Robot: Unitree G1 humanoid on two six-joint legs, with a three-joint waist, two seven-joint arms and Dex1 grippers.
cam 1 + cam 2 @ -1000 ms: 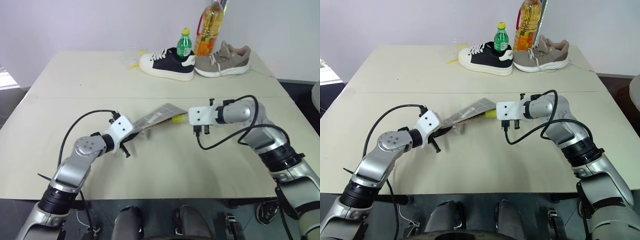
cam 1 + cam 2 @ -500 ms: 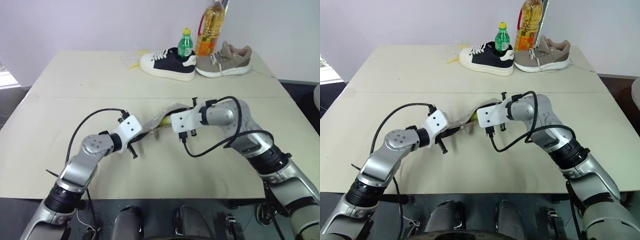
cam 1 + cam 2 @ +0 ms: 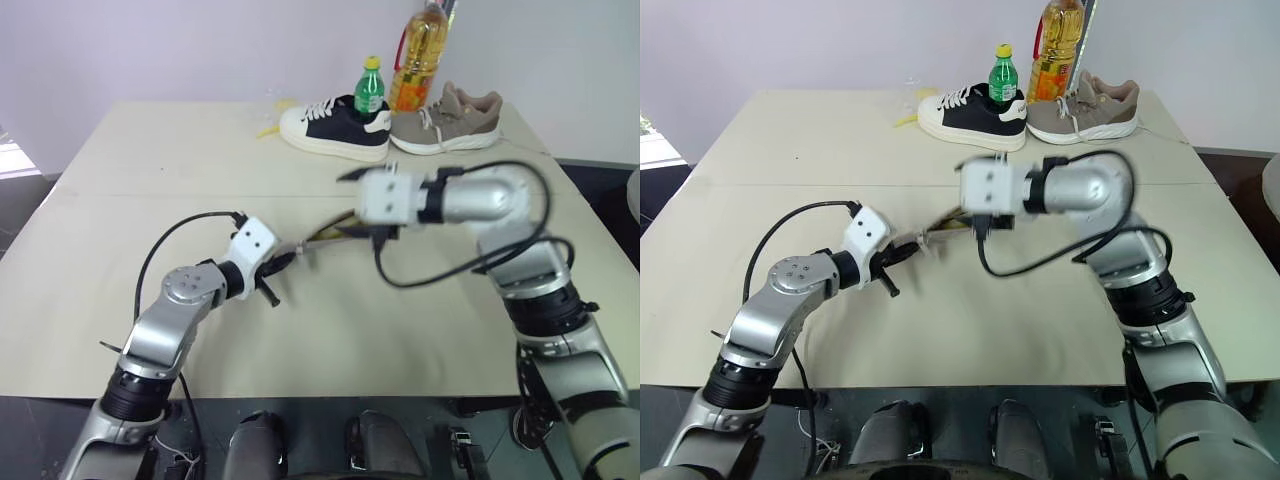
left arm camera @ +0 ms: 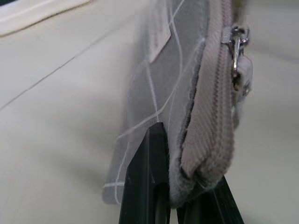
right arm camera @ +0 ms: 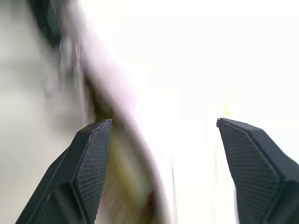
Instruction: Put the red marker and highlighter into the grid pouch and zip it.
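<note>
While I hold this:
Pouch: grid pouch mid-frame, lifted off the table, mouth unzipped, yellow inside at its open end.
Handling: I judge it light, limp fabric; it sags, so grip the seam near the zip pull.
Left gripper: clamped on the pouch's end.
Right gripper: fingers spread wide, holding nothing, just right of the mouth.
Marker: I can't find it.

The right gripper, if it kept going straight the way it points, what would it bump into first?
Probably the grid pouch. The right gripper, jaws open, looks along the pouch's open edge, with something yellow inside. The left gripper holds the pouch's other end. Depth is unclear.
</note>
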